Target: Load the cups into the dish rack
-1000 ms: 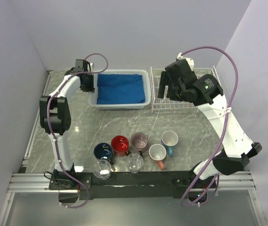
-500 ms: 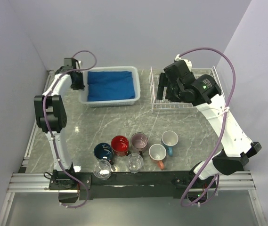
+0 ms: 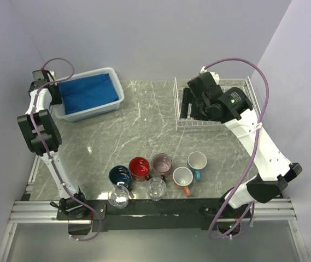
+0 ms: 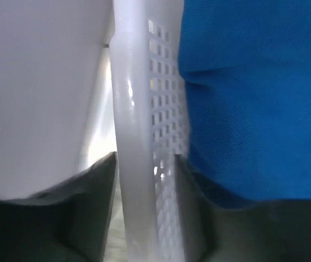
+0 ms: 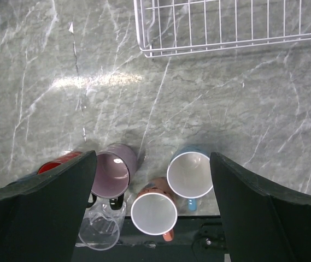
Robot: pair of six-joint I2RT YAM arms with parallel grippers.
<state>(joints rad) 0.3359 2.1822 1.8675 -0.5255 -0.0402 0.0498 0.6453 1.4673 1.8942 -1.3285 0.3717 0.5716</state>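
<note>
Several cups stand in a cluster at the table's near edge: navy (image 3: 119,176), red (image 3: 139,168), mauve (image 3: 161,162), salmon (image 3: 183,177), light blue (image 3: 197,161), and two clear glasses (image 3: 119,195) (image 3: 156,188). The white wire dish rack (image 3: 210,124) sits at the back right with no cup in it. My right gripper (image 3: 185,103) hovers open over the rack's left edge. Its wrist view looks down on the mauve (image 5: 111,174), salmon (image 5: 153,213) and light-blue (image 5: 189,174) cups far below the gripper (image 5: 153,158). My left gripper (image 3: 54,94) is at the back left, open.
A white plastic basket (image 3: 95,111) holding a blue cloth (image 3: 87,91) sits skewed in the back left corner. Its perforated wall (image 4: 139,109) stands between the left gripper's (image 4: 145,158) jaws, with the cloth (image 4: 253,98) to the right. Side walls close in the table.
The left gripper pulled the basket leftward from beside the rack into the back left corner, then its jaws parted. The right arm has barely shifted.
</note>
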